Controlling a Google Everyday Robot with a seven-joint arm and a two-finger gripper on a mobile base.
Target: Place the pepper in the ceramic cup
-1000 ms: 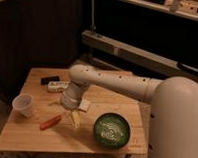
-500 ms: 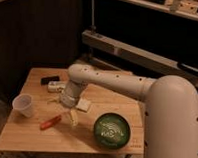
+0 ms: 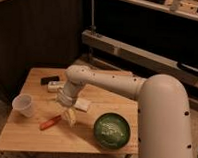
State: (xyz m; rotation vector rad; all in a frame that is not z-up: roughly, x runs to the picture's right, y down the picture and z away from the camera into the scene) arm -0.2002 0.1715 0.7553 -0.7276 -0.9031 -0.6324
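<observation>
Since a second ago the arm (image 3: 107, 85) has swung slightly toward the picture's left, bringing the claw (image 3: 69, 117) nearer the pepper (image 3: 50, 123). In the camera view the claw hangs low over the table (image 3: 34, 137); whether it is open or closed cannot be told. The pepper lies flat on the table just left of the claw. The ceramic cup (image 3: 22, 105) stands upright farther left, apart from the pepper.

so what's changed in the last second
The gripper has edged slightly leftward in view, toward the slim red-orange pepper, and hangs low just right of it; nothing has been picked up. The pepper, small white ceramic cup, green patterned bowl and wooden table stayed put.
</observation>
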